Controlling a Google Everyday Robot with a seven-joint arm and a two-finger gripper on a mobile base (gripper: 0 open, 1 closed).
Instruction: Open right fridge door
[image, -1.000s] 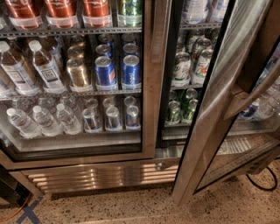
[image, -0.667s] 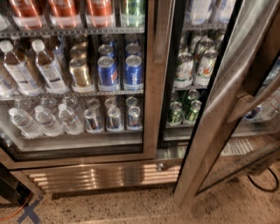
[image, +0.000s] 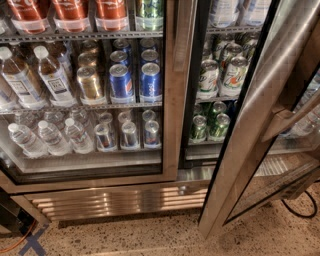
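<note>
Standing ajar: rt fridge door (image: 262, 100), claw offscreen.

The red-labelled bottles (image: 70, 10) at the top edge bear a trace of white script, possibly the Coca-Cola mark, but it is cut off and cannot be read for certain. The 2 blue cans (image: 121, 82) carry a red, white and blue emblem like Pepsi's, with no legible letters. The white labels (image: 56, 86) on the brown-drink bottles show dark print too small to read. The white-and-green cans (image: 235, 75) show no legible name. The gripper is out of view
</note>
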